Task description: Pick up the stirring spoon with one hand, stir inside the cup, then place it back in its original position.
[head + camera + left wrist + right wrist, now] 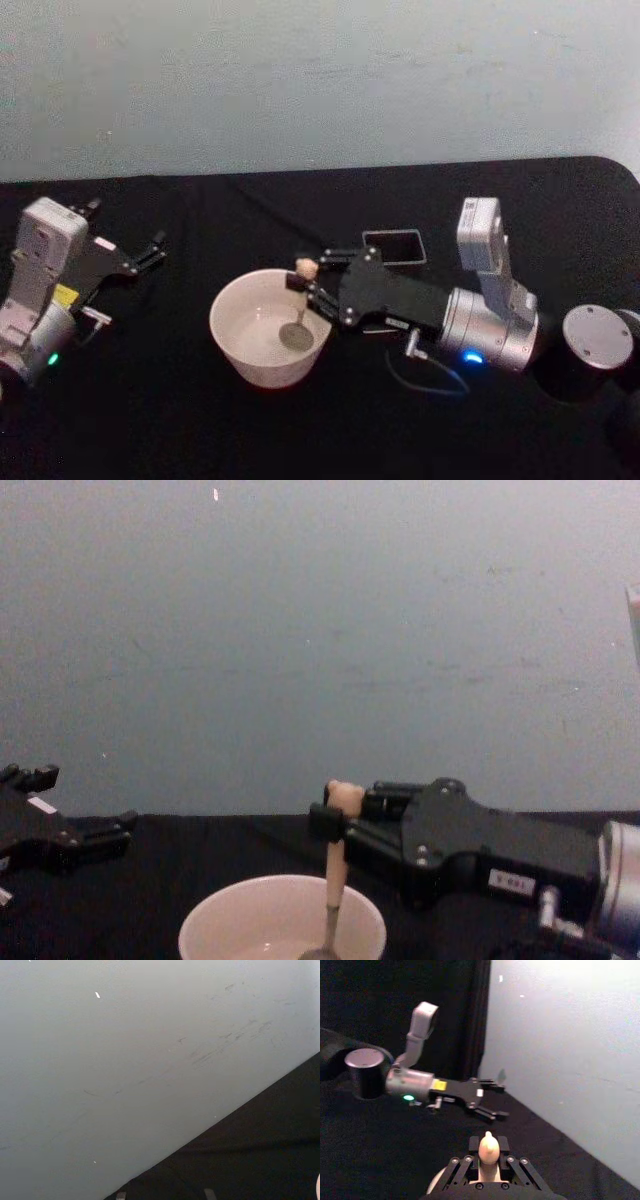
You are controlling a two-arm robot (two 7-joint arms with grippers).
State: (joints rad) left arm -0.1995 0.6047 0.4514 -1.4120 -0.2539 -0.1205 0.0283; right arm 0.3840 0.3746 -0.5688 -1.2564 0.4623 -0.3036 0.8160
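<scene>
**A:** What do we see on the black counter (150,420)?

**B:** We see the cup (265,372), wide and cream-white, near the middle of the counter. The stirring spoon (296,334) stands almost upright inside it. Its shiny metal bowl is down at the cup's floor, and we cannot tell whether it touches.

**A:** What holds the spoon?

**B:** The right hand (312,283) reaches in from the counter's right side, level above the cup's rim. Its fingers are narrowed onto the top of the beige handle. In the chest view the handle (333,880) drops straight from that hand (335,815) into the cup (215,920). In the right wrist view we see the handle's rounded top (488,1150) pinched between the finger pads.

**A:** And the dark grey holder (395,232)?

**B:** It stands behind the right hand, toward the counter's back edge, apart from the cup.

**A:** The other arm?

**B:** The left hand (125,225) is near the counter's left edge, well apart from the cup. Its fingers are spread wide and hold nothing.
</scene>
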